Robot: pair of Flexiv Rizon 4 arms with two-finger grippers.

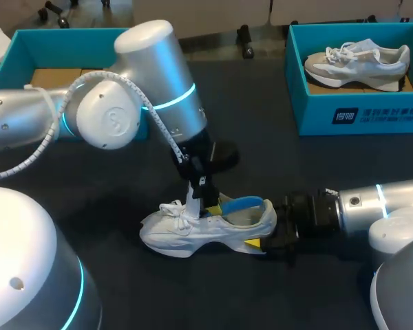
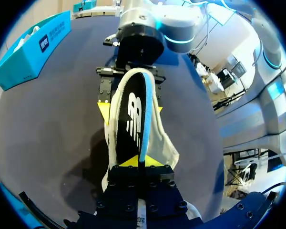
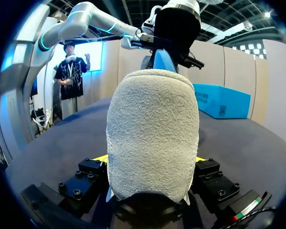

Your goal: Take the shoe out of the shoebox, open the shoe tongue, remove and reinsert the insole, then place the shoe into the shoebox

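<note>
White and soft-sided, the shoe stands on the dark desk, well apart from the teal shoebox, its padded heel clamped between the fingers of the right hand. The left hand pinches the blue-edged insole, which rises partly out of the shoe's opening. The insole looks thin, light and floppy, so it is probably best held near one end and slid in with the firmer heel braced.

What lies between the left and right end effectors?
The white shoe, head view: right end effector clamps its heel, left end effector grips its insole.
</note>
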